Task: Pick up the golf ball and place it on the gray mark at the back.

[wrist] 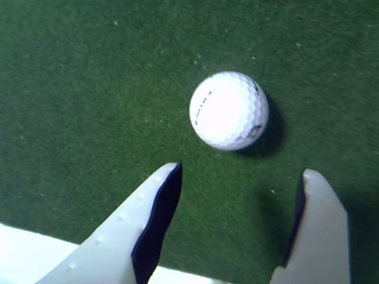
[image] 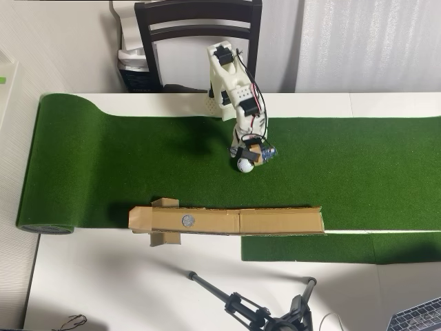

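Observation:
The white dimpled golf ball (wrist: 228, 110) rests on the green turf (wrist: 89, 89), just beyond my open gripper (wrist: 240, 171); its two white fingers with dark pads stand apart with only turf between them. In the overhead view the golf ball (image: 244, 165) lies right below the gripper (image: 249, 157) at the end of the white arm (image: 231, 76). The gray mark (image: 187, 221) is a small round spot on the left part of the brown cardboard strip (image: 275, 221), well to the lower left of the ball.
The green turf mat (image: 124, 152) spans the white table (image: 103, 289), with its left end rolled up. A dark chair (image: 198, 27) stands behind the arm. A black tripod (image: 255, 310) lies at the bottom, and a laptop corner (image: 420, 318) shows at lower right.

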Controlling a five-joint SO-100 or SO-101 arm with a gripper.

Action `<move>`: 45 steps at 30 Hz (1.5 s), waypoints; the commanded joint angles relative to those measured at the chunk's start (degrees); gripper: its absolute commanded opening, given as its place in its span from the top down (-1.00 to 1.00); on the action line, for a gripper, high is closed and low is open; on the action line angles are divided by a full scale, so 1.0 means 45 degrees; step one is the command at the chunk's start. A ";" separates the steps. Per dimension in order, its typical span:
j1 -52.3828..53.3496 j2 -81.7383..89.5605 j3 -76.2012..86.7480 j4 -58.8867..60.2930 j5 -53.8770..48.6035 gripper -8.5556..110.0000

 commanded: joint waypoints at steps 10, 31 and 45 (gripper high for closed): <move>0.0449 0.2637 0.1133 0.0000 0.0020 0.31; 0.0430 1.2871 1.1152 -0.0508 0.0566 0.32; 0.0430 1.5547 1.2227 -0.0195 0.0352 0.60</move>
